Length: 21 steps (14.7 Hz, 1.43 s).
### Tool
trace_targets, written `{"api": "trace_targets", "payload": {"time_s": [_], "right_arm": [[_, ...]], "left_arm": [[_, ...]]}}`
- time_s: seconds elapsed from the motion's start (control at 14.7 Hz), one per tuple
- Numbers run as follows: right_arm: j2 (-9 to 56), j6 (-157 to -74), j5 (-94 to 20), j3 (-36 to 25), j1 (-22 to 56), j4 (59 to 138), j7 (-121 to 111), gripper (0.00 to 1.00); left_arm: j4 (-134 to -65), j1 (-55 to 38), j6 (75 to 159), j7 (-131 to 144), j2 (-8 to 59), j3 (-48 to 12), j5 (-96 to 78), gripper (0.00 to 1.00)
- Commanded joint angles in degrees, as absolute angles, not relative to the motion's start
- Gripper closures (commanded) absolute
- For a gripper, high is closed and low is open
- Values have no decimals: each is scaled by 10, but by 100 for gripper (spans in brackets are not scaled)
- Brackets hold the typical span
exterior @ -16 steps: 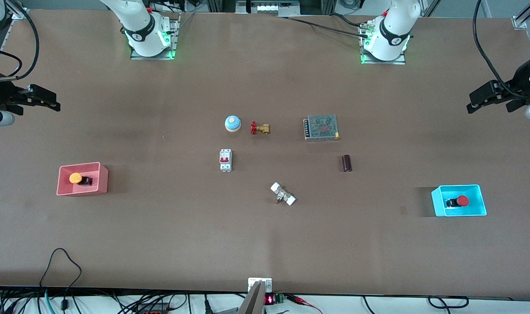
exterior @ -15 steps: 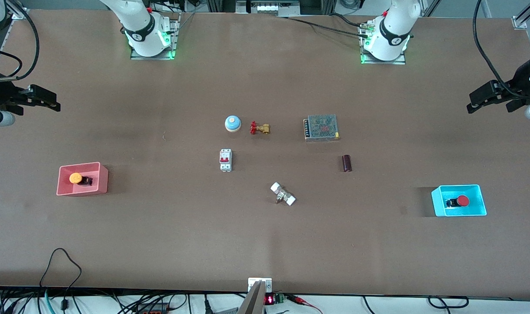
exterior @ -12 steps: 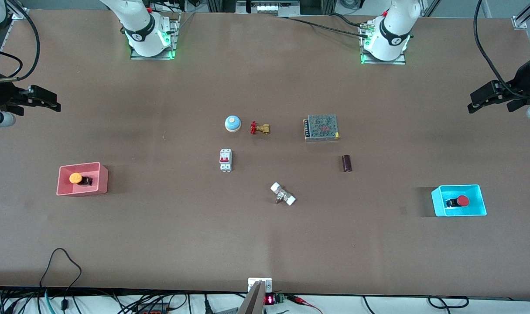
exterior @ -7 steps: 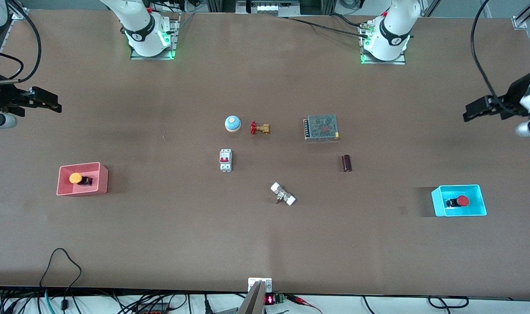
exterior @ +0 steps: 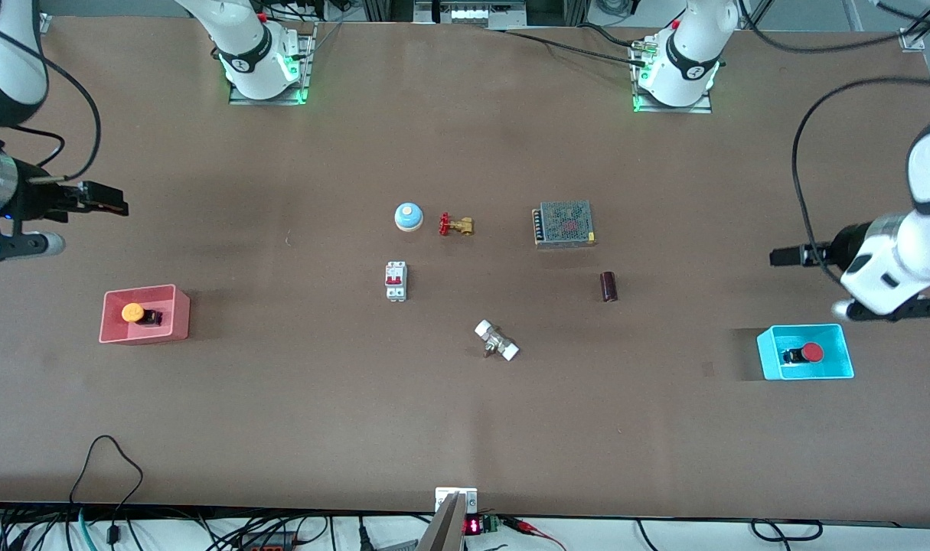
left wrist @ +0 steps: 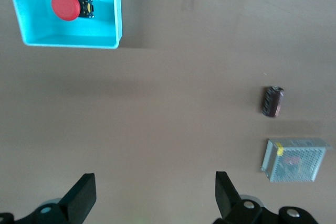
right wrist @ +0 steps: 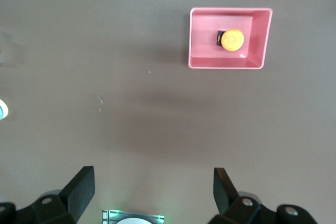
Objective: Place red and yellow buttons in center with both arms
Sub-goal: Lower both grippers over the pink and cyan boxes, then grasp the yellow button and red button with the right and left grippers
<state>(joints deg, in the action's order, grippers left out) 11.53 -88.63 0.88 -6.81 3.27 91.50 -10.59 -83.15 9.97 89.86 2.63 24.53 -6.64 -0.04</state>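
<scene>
The orange-yellow button [exterior: 132, 312] stands upright in the pink bin [exterior: 181, 315] at the right arm's end of the table. It also shows in the right wrist view [right wrist: 231, 40]. The red button [exterior: 813, 353] lies in the cyan bin [exterior: 805, 328] at the left arm's end. It also shows in the left wrist view [left wrist: 65, 6]. My right gripper [exterior: 116, 207] is open and empty over bare table beside the pink bin [right wrist: 226, 62]. My left gripper [exterior: 778, 256] is open and empty over bare table beside the cyan bin [left wrist: 118, 14].
On the brown table's middle stand a blue dome [exterior: 408, 216], a brass valve [exterior: 455, 225], a mesh power supply [exterior: 563, 223], a white breaker [exterior: 396, 281], a dark cylinder [exterior: 608, 286] and a white-ended fitting [exterior: 497, 340].
The left arm has swung down over the table toward the cyan bin. The right gripper has shifted a little toward the pink bin. The buttons have not moved.
</scene>
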Motion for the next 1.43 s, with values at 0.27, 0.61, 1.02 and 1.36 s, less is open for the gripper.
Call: {"api": "trace_targets", "payload": {"time_s": [0.27,0.61,1.02,1.36], "right_arm": [[148,-970,22,-69,30,959,-96,0],[125,-1084,70,-69,34,1054,-81,0],[99,-1288,76,-69,-12,1177,-117,0],[137,-1381,74,-69,-40,1178,-164,0]], "left_arm": [[-766,154,981,18,359,-44,11,0],[-816,156,1086,1,361,-43,40,0],[-811,156,1150,-71,416,-40,40,0],[-811,174,1169,-96,425,-38,38,0]]}}
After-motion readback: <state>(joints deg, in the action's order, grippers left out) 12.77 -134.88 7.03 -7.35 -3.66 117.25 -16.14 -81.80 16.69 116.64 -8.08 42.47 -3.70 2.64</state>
